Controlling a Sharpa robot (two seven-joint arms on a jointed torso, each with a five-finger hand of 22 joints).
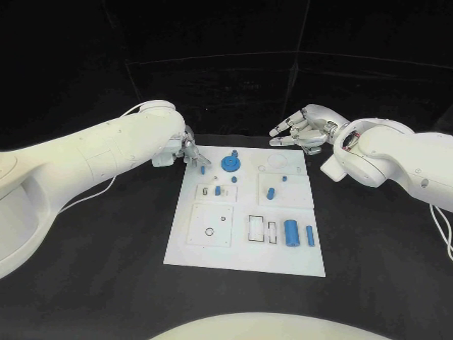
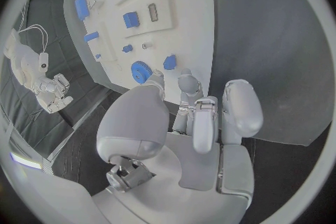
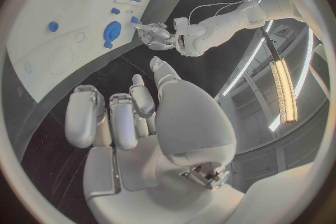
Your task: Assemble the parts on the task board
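We are seeing the left hand point(image 1: 191, 154) just above the task board point(image 1: 245, 244) at 11 o'clock, fingers narrowly parted, empty; the right hand point(image 1: 300, 129) hovering at 1 o'clock, fingers curled, empty.

You see a black table point(image 1: 104, 283), and the white task board point(image 1: 247, 248) lies flat at its middle.

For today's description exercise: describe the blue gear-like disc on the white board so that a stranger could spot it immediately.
Start at the white rectangular task board in the middle of the black table and go to its far edge, between the two silver robot hands. The blue round toothed disc lies there, just right of the left hand. It is wide and flat with a raised hub, unlike the small pegs and long cylinders nearby.
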